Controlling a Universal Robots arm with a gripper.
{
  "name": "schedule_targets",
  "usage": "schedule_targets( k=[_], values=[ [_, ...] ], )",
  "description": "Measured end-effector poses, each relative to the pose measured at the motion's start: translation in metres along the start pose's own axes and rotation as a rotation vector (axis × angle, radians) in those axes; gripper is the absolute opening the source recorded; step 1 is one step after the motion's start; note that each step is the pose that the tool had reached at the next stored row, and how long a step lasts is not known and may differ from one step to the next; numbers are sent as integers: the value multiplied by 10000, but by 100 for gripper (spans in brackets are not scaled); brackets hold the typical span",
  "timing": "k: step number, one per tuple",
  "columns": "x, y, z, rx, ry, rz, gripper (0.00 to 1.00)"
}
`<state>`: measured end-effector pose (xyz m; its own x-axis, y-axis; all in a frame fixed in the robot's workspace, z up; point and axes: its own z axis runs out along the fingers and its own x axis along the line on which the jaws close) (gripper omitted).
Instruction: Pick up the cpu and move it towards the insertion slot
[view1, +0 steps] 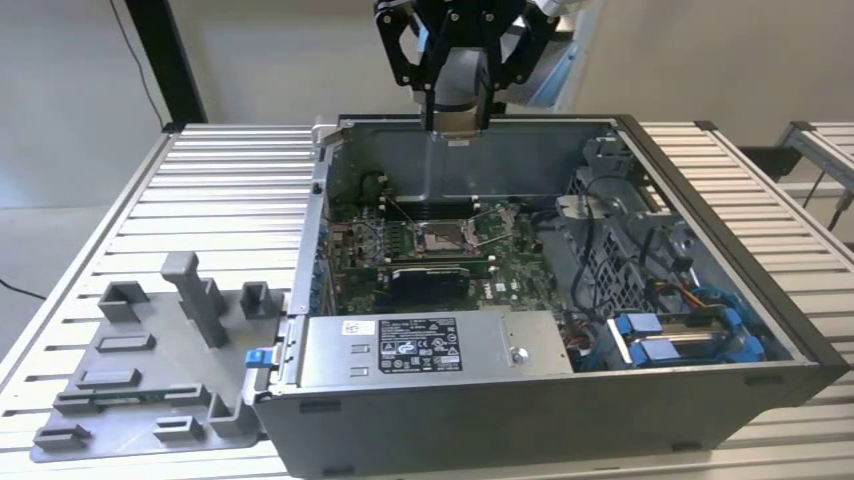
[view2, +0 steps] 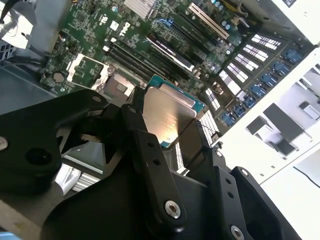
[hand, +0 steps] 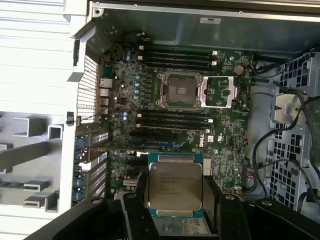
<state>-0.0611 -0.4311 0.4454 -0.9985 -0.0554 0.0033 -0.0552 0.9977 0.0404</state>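
— First wrist view: what do we have at the centre?

— We see the cpu (hand: 175, 187), silvery face toward the camera with a teal edge around it, clamped between the black fingers (hand: 134, 210) of the gripper (hand: 175, 207). The jaws are closed on its two opposite sides, so the chip is off any surface and carried in the air.

— And the second wrist view?

— Same story from another angle: the cpu (view2: 167, 112) sits tilted between the black finger links (view2: 145, 145), its metal face catching light.

— Where is the insertion slot relative to the gripper?

— Beyond the fingertips, out ahead of the held chip and well apart from it. We see the insertion slot (hand: 179, 90) on the green motherboard (hand: 225, 135), its metal frame swung open beside it and a pale centre showing. In the second wrist view the slot (view2: 117, 85) lies past the chip's edge.

— From outside?

— In the exterior view we find the gripper (view1: 454, 125) above the rear wall of the open computer case (view1: 534, 400), with the slot (view1: 441, 237) below it on the board. A grey plastic tray (view1: 120, 400) with upright blocks rests on the slatted table (view1: 227, 170), off toward the exterior view's left of the case.
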Motion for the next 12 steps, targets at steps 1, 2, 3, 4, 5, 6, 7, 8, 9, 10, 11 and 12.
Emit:
schedule_targets(
  k=[1, 2, 3, 4, 5, 6, 7, 8, 9, 10, 11, 12],
  values=[
    [0, 0, 0, 0, 0, 0, 0],
    [0, 0, 0, -1, 0, 0, 0],
    [0, 0, 0, -1, 0, 0, 0],
    [0, 0, 0, -1, 0, 0, 0],
    [0, 1, 0, 0, 0, 0, 0],
    [0, 5, 0, -1, 0, 0, 0],
    [0, 12, 1, 0, 0, 2, 0],
    [-1, 22, 1, 0, -1, 2, 0],
    [-2, 37, 2, 0, -1, 0, 0],
    [-3, 55, 2, 0, 0, 0, 0],
    [-4, 77, 3, 0, 0, 0, 0],
    [-5, 95, 4, -1, -1, 0, 0]
  ],
)
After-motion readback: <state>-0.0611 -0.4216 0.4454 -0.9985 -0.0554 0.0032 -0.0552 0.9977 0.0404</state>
